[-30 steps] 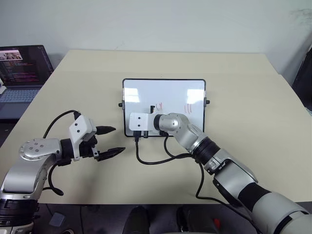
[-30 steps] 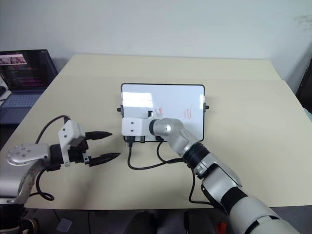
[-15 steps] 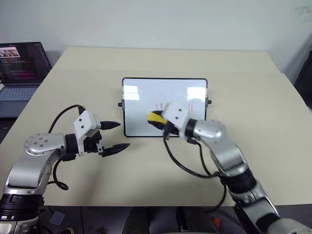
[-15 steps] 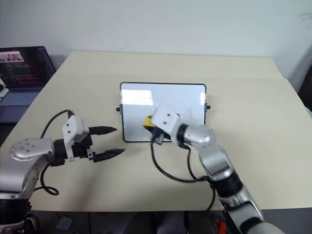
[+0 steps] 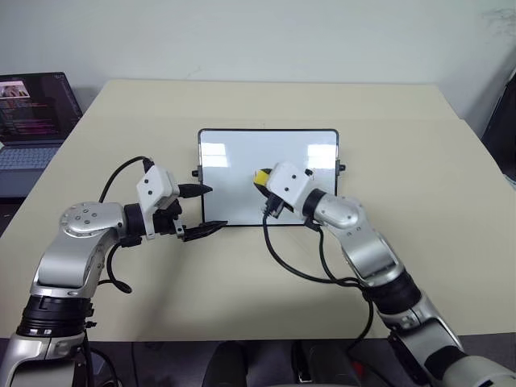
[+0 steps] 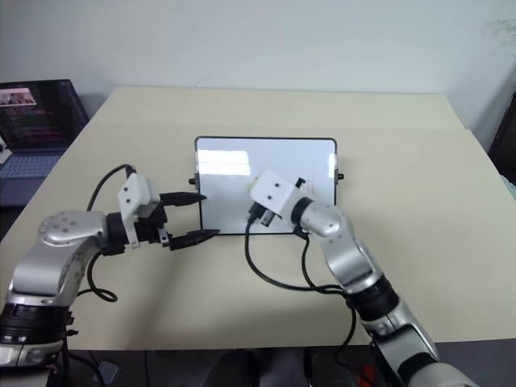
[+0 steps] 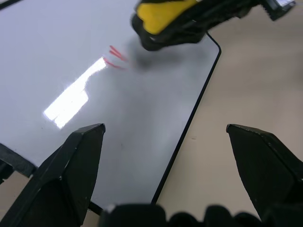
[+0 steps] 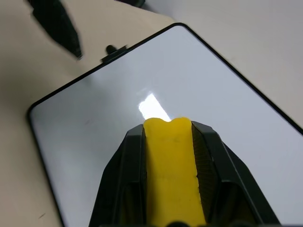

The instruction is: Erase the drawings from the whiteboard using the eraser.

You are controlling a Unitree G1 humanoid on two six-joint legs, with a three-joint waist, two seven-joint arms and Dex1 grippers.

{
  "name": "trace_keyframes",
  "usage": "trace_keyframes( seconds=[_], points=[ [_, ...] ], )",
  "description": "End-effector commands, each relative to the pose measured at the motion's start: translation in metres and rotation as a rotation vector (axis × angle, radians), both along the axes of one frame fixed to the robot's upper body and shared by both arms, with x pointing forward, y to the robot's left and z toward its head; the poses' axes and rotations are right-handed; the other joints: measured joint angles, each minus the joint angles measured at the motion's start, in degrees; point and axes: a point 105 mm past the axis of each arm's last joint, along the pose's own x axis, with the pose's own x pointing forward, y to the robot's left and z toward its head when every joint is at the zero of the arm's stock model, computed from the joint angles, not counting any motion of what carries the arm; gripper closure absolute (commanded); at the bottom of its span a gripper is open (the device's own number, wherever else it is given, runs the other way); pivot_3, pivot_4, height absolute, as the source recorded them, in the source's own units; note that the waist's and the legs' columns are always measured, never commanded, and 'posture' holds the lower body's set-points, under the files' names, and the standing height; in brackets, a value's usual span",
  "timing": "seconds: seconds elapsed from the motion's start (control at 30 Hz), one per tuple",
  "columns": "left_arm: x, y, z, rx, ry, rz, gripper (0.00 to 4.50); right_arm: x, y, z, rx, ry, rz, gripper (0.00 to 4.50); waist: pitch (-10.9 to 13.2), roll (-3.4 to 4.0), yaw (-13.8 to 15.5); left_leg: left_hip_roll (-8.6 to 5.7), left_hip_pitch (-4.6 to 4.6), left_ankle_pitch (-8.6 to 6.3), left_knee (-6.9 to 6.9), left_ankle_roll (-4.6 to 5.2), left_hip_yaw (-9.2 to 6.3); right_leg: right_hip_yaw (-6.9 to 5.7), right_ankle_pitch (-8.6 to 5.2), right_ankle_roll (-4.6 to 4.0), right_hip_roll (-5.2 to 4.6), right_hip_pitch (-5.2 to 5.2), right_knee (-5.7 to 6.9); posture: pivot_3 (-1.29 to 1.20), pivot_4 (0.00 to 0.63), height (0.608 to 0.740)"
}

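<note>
left eye view, near to far: two black cables [image 5: 294, 262] loop on the beige table [image 5: 419, 201] beside the right arm, running up to its wrist. left gripper [image 5: 200, 211] hangs just off the whiteboard's near left corner, pointing toward the board, roughly level, fingers spread apart with nothing between them; one finger tip [image 5: 203, 190] lies by the small black knob [image 5: 195, 172] on the board's left side.

right gripper [image 5: 262, 181] reaches in over the board from its near edge, pointing left and away, roughly level. its fingers are clamped on the eraser [image 5: 261, 175], yellow face up, dark underside toward the board. cannot tell if the eraser touches the surface.

whiteboard [image 5: 234, 157] lies flat at table centre, bright glare patch on its left half. left wrist view: a few short red strokes of the drawings [image 7: 115, 56] sit just beside the eraser [image 7: 163, 14] on the board; the right arm covers the rest of that area in the head views.

far left, off the table: open laptop [image 5: 32, 109] with a dark lit screen.
</note>
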Motion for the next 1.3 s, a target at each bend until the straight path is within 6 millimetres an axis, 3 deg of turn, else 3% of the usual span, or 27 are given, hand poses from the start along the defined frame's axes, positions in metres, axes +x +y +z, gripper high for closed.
trace_keyframes(
  seconds=[0.03,0.13,0.17,0.23,0.33,0.43,0.57,0.63,0.73,0.87,0.97,1.13,1.3],
  points=[
    [0.000,0.003,0.007,0.016,-0.039,0.000,0.00,0.021,0.000,0.015,0.035,-0.086,-0.070,3.51,0.0,0.00,0.1,0.02,-0.02,0.00,0.00,0.00,-0.01,0.00,0.00,0.00,-0.03,0.00,-0.04,0.00,0.150,0.740],
    [-0.003,0.004,0.007,0.018,-0.035,0.004,0.00,0.034,-0.001,0.006,0.016,-0.063,-0.097,3.51,0.0,-0.01,0.2,-0.02,-0.05,0.00,0.00,0.00,0.02,0.01,0.00,-0.01,-0.14,0.00,-0.09,0.00,0.150,0.740],
    [-0.004,0.005,0.006,0.019,-0.034,0.006,0.00,0.036,-0.002,-0.005,-0.014,-0.014,-0.092,3.51,0.0,-0.01,0.2,-0.04,-0.07,0.00,0.00,0.00,0.02,0.00,0.00,-0.01,-0.16,0.00,-0.11,0.00,0.150,0.740],
    [-0.005,0.006,0.005,0.017,-0.033,0.013,0.00,0.032,-0.005,-0.029,-0.090,0.094,-0.057,3.51,0.0,-0.03,0.2,-0.05,-0.09,-0.01,0.00,0.00,0.03,0.01,0.00,-0.01,-0.18,0.00,-0.13,0.00,0.150,0.740],
    [-0.008,0.007,0.004,0.015,-0.029,0.023,0.00,0.018,-0.004,-0.049,-0.162,0.191,0.027,3.51,0.0,-0.06,0.2,-0.04,-0.02,-0.01,0.02,0.01,0.00,-0.02,0.00,-0.01,-0.19,0.06,-0.09,0.00,0.150,0.740],
    [-0.011,0.007,0.002,0.016,-0.022,0.025,0.00,0.026,-0.008,-0.038,-0.154,0.105,-0.027,3.51,0.0,-0.06,0.2,-0.05,0.09,0.00,0.08,0.02,0.00,-0.01,0.00,0.00,-0.18,0.10,0.09,0.00,0.150,0.740],
    [-0.011,0.006,0.001,0.013,-0.016,0.021,0.00,0.047,-0.015,-0.006,-0.091,-0.053,-0.153,3.51,0.0,-0.05,0.2,-0.09,0.26,0.01,0.26,0.01,0.01,0.04,0.00,0.00,-0.18,0.10,0.60,0.00,0.150,0.740],
    [-0.011,0.005,0.002,0.011,-0.015,0.018,0.00,0.050,-0.018,-0.008,-0.101,-0.054,-0.166,3.51,0.0,-0.05,0.2,-0.08,0.27,0.03,0.43,0.03,-0.02,0.02,0.00,0.00,-0.15,0.09,0.76,0.00,0.150,0.740],
    [-0.011,0.004,0.001,0.009,-0.014,0.015,0.00,0.040,-0.021,-0.038,-0.185,0.078,-0.103,3.51,0.0,-0.05,0.3,-0.08,0.23,0.03,0.62,0.03,-0.02,-0.03,0.00,0.00,-0.14,0.12,0.81,0.00,0.150,0.740],
    [-0.011,0.003,0.001,0.007,-0.011,0.013,0.00,0.024,-0.018,-0.058,-0.255,0.168,-0.016,3.51,-0.1,-0.07,0.2,-0.08,0.22,0.02,0.71,0.04,-0.02,0.02,0.00,0.00,-0.15,0.15,0.81,0.00,0.150,0.740],
    [-0.011,0.003,0.001,0.007,-0.010,0.011,0.00,0.031,-0.018,-0.047,-0.245,0.093,-0.059,3.51,0.0,-0.06,0.2,-0.05,0.24,0.02,0.80,0.04,-0.05,0.00,0.00,0.00,-0.13,0.15,0.90,0.00,0.150,0.740],
    [-0.011,0.003,0.001,0.010,-0.010,0.007,0.00,0.052,-0.021,0.003,-0.082,-0.119,-0.190,3.51,0.0,-0.04,0.2,-0.04,0.24,0.08,0.85,0.12,-0.02,0.04,0.03,-0.03,-0.08,0.12,0.93,0.00,0.150,0.740],
    [-0.011,0.001,0.001,0.007,-0.010,0.004,0.00,0.042,-0.012,-0.022,-0.143,0.002,-0.094,3.51,0.0,-0.06,0.2,-0.05,0.14,0.08,0.83,0.13,-0.03,0.02,0.04,-0.04,-0.09,0.11,0.86,0.00,0.150,0.740]
  ],
)
